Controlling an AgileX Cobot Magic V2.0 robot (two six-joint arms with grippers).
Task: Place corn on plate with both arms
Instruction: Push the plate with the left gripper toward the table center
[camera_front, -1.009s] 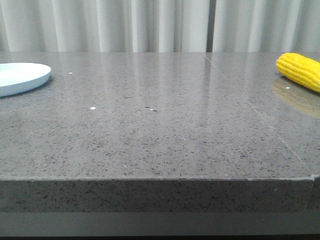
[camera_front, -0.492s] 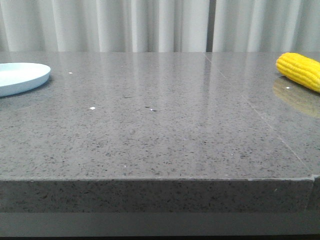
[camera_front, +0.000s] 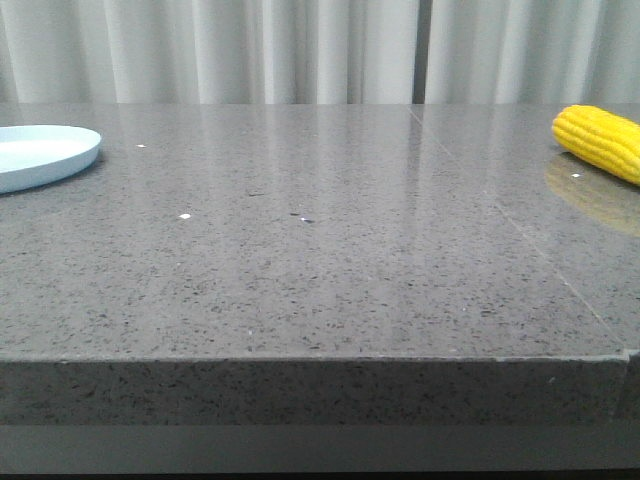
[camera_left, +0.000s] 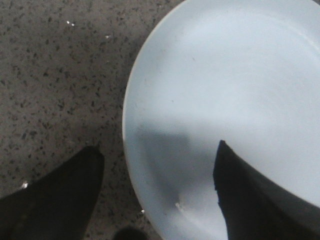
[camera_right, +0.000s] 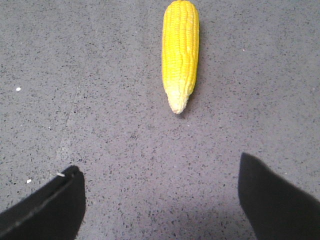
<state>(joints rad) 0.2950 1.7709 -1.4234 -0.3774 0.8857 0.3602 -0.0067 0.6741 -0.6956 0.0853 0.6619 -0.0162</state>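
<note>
Right gripper (camera_right: 160, 200) is hanging above the table (camera_front: 320, 260) with jaws spread, empty; the corn (camera_right: 180, 52) is lying at 12 o'clock from it, pale tip toward the fingers. Left gripper (camera_left: 157, 195) is hovering released, straddling the rim of the plate (camera_left: 225, 75). Compared with the earlier front view, corn and plate are remaining unmoved, so pickup is judged still pending.

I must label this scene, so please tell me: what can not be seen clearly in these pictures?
- Corn: front view's right edge cuts off one end.
- Plate: left edge cuts it in the front view; left wrist view shows only part.
- Left tool, right tool: only dark fingertips show; both arms are out of frame.
</note>
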